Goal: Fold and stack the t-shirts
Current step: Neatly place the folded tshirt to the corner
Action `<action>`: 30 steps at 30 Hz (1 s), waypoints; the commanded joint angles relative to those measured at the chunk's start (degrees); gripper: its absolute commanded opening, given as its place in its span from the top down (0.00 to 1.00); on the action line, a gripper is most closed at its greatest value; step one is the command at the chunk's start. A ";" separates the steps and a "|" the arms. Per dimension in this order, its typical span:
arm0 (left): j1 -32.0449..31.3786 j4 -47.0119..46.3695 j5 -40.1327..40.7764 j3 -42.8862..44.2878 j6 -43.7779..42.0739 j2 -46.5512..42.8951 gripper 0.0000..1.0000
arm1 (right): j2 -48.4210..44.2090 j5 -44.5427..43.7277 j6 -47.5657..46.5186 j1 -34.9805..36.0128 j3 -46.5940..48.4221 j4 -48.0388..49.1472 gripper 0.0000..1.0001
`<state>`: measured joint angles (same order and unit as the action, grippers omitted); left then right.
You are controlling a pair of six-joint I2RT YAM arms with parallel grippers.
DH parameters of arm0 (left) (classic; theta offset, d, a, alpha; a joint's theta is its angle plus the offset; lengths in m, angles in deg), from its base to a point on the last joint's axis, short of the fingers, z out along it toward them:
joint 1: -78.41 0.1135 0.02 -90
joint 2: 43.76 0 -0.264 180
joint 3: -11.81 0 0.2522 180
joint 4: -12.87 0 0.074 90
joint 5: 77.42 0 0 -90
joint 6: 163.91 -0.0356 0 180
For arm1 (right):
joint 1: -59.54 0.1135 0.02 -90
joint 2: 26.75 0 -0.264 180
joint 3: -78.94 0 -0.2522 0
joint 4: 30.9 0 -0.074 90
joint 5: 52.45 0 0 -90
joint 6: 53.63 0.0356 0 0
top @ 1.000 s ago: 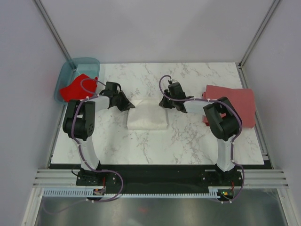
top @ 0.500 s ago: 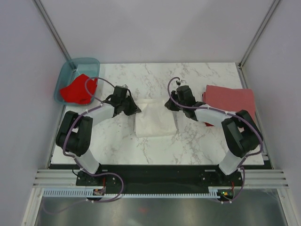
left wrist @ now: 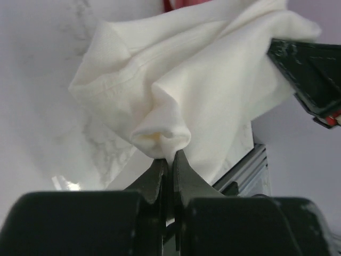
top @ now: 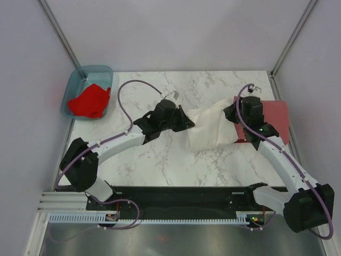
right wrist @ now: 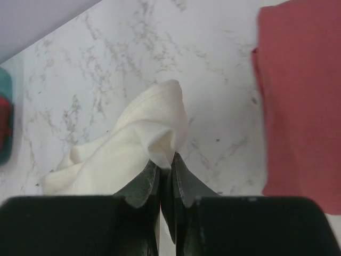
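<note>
The folded white t-shirt (top: pixel 209 128) hangs lifted between both grippers, right of the table's middle; its print is hidden. My left gripper (top: pixel 189 124) is shut on its left corner, and the pinched cloth bunches above the tips in the left wrist view (left wrist: pixel 160 138). My right gripper (top: pixel 230 112) is shut on its right corner (right wrist: pixel 160 141). The folded brick-red t-shirt (top: pixel 269 120) lies flat at the table's right edge, just right of the right gripper, and shows in the right wrist view (right wrist: pixel 301 96). The bright red t-shirt (top: pixel 89 101) lies crumpled in the tub.
The translucent teal tub (top: pixel 80 80) sits off the table's far left corner. The marble table (top: pixel 154 154) has metal frame posts at its back corners and a black rail along the near edge.
Both arms have carried the white t-shirt up off the table's middle and to the right, toward the brick-red shirt. Both grippers stay shut on its corners.
</note>
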<state>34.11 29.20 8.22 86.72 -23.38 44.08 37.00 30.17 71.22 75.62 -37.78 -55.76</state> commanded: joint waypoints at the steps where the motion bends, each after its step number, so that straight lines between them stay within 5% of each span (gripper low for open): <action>1: -6.14 -1.08 4.10 10.36 2.56 6.02 0.98 | -2.83 1.92 -2.41 -8.93 5.23 -7.09 1.00; 8: -12.13 -1.34 3.31 30.24 1.95 22.10 0.98 | 0.93 15.37 -4.26 -34.14 9.98 -12.98 1.00; 11: -12.75 -1.86 1.29 37.98 2.30 29.29 0.98 | 3.75 15.29 -4.00 -38.55 12.18 -13.25 1.00; 22: -13.10 -4.77 0.58 57.83 -0.94 45.23 0.98 | 8.13 8.69 -0.58 -42.97 17.71 -10.88 1.00; 30: -11.96 -5.91 0.76 60.33 0.10 48.40 0.98 | 7.98 7.39 2.50 -45.25 14.13 -8.86 1.00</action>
<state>21.74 26.10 9.24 144.99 -22.69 92.27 47.82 40.05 71.20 31.29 -22.59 -69.02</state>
